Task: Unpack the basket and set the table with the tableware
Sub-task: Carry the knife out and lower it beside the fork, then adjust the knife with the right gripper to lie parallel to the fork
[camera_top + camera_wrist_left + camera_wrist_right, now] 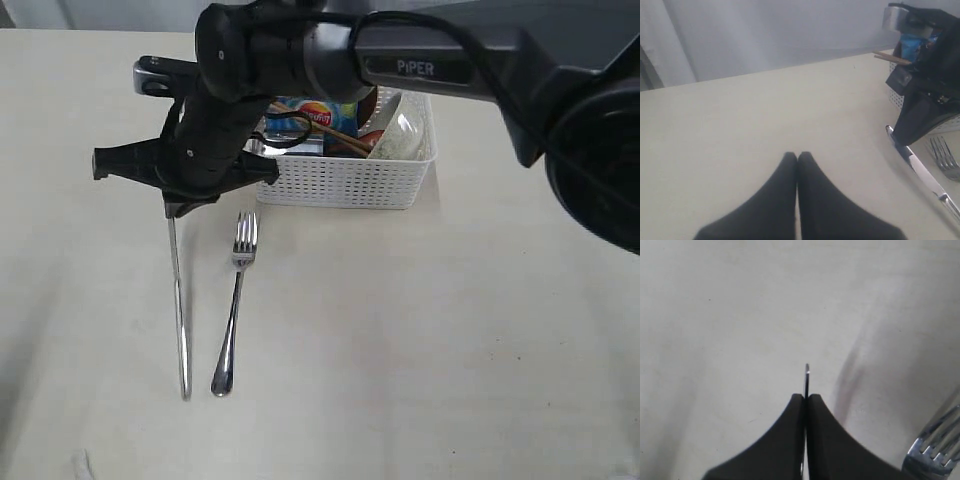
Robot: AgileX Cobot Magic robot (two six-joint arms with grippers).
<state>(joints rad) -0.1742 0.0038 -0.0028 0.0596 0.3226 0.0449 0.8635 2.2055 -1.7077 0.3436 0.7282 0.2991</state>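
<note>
1. The black right arm [430,60] is reached across to the left half of the large pale cream surface [450,350]. The right jaws are pressed together on one end of the long, shiny steel knife [179,300].
2. In the right wrist view the knife is seen edge-on as a thin strip clamped between the two black pads.
3. The knife is stretched away from the jaws over the surface, just beside the shiny steel fork [234,300] and not touching it.
4. The fork is laid flat, with its tines pointed towards the white perforated rectangular plastic basket [350,180].
5. Inside the basket an off-white round bowl [402,130], brown wooden chopsticks [335,137] and a blue crisp bag [315,108] are seen.
6. The left jaws are held fully together over bare surface, with nothing between them.
</note>
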